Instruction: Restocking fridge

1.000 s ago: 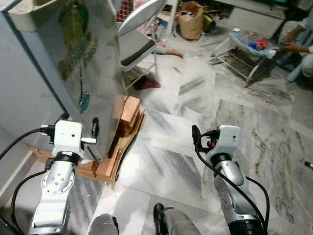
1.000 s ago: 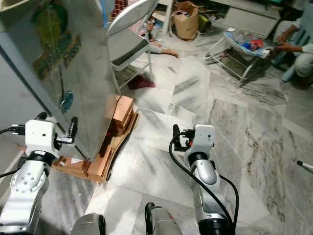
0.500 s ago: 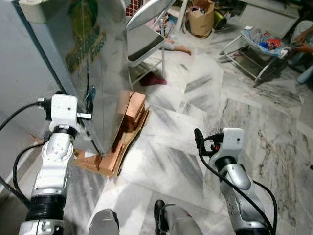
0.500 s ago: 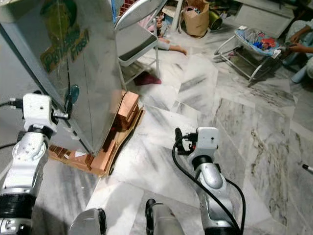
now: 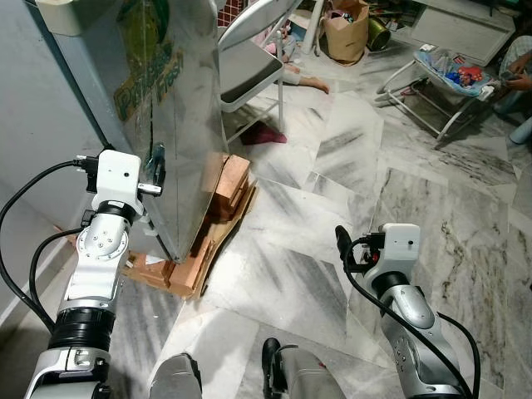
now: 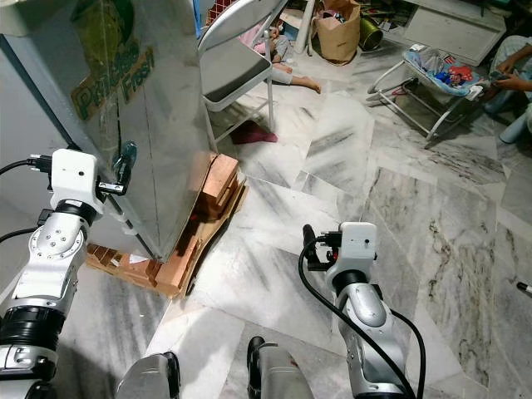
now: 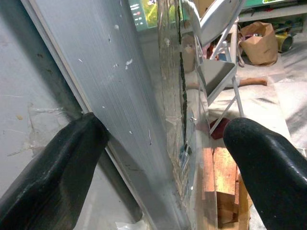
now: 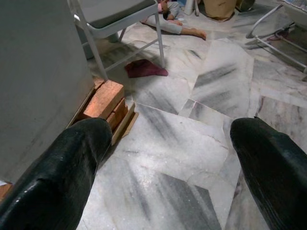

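Marble floor: grey-veined white slabs spreading across the room in front of the robot.

Fridge: tall metallic cabinet on the robot's left, its side panel carrying a green and yellow logo; its base rests on a stack of bricks and flattened cardboard. In the left wrist view the front corner edge of the fridge runs between the two fingers.

Folding chair: grey seat and metal legs, standing just behind the fridge; a dark red cloth lies on the floor near its feet.

Baby bouncer: metal-framed, well apart at the far right, with coloured items on it. A seated person's arm shows at the right edge beside it.

Paper bag: brown, standing on the floor at the far end of the room.

Left tool: raised at the fridge's front corner, released, fingers spread wide on either side of the corner edge without closing on it.

Right tool: held high over the bare floor, well apart from the fridge, released, fingers spread wide with nothing between them
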Controlling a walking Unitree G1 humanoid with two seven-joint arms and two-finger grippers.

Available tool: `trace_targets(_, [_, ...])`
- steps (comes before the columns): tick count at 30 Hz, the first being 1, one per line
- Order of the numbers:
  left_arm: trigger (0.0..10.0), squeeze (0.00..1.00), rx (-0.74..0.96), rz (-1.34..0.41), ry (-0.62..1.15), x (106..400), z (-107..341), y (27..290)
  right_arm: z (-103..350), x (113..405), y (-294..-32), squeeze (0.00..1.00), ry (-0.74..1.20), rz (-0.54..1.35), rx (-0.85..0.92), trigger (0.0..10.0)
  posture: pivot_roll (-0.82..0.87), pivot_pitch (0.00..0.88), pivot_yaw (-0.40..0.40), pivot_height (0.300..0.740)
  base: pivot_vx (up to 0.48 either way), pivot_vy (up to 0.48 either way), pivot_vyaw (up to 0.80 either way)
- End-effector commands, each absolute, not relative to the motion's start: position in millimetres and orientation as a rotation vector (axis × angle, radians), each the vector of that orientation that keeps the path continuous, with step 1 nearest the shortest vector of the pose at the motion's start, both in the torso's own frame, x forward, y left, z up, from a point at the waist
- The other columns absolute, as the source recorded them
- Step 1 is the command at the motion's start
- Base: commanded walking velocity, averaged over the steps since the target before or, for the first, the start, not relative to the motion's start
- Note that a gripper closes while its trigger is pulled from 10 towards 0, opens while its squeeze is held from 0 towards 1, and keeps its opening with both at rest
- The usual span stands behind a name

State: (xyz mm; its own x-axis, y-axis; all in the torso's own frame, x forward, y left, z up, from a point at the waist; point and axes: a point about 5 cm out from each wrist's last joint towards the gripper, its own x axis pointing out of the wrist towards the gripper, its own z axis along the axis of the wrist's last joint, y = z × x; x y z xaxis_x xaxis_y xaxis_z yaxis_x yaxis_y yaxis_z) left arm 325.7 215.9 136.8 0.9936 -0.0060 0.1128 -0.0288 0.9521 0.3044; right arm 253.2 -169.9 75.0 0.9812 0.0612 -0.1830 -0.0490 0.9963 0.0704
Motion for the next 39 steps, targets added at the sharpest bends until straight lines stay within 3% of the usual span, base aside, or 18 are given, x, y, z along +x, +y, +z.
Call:
trace_targets(1, [10.0, 0.00, 0.320, -0.018, -0.098, 327, 134, 213, 77, 250, -175, 0.00, 0.183, 0.040, 0.061, 10.0, 0.08, 0.216, -0.110, 0.740, 0.000, 0.000, 0.00])
trace_targets(15, [10.0, 0.00, 0.329, -0.025, -0.107, 330, 132, 213, 78, 250, -177, 0.00, 0.187, 0.034, 0.063, 10.0, 0.08, 0.216, -0.108, 0.740, 0.000, 0.000, 0.00])
trace_targets(16, [10.0, 0.00, 0.223, -0.446, -0.161, 329, 141, 105, 60, 235, -184, 0.00, 0.280, 0.021, 0.072, 10.0, 0.08, 0.195, -0.095, 0.740, 0.000, 0.000, 0.00])
trace_targets(17, [10.0, 0.00, 0.167, -0.614, -0.201, 318, 151, 59, 53, 227, -187, 0.00, 0.314, 0.017, 0.076, 10.0, 0.09, 0.194, -0.094, 0.740, 0.000, 0.000, 0.00])
trace_targets(18, [10.0, 0.00, 0.123, -0.701, -0.224, 310, 158, 36, 49, 223, -189, 0.00, 0.331, 0.017, 0.085, 10.0, 0.09, 0.194, -0.093, 0.740, 0.000, 0.000, 0.00])
trace_targets(19, [10.0, 0.00, 0.102, -0.715, -0.226, 307, 159, 31, 48, 221, -190, 0.00, 0.332, 0.020, 0.091, 10.0, 0.09, 0.194, -0.093, 0.740, 0.000, 0.000, 0.00])
trace_targets(28, [10.0, 0.00, 0.141, -0.455, -0.191, 318, 142, 88, 61, 231, -180, 0.00, 0.240, 0.080, 0.053, 10.0, 0.10, 0.190, -0.103, 0.740, 0.000, 0.000, 0.00])
trace_targets(34, [10.0, 0.00, 0.135, -0.400, -0.162, 309, 138, 105, 64, 232, -179, 0.00, 0.232, 0.091, 0.060, 10.0, 0.11, 0.190, -0.113, 0.740, 0.000, 0.000, 0.00])
trace_targets(39, [10.0, 0.00, 0.177, -0.303, -0.145, 291, 127, 137, 68, 233, -179, 0.00, 0.200, 0.088, 0.061, 10.0, 0.11, 0.179, -0.112, 0.740, 0.000, 0.000, 0.00])
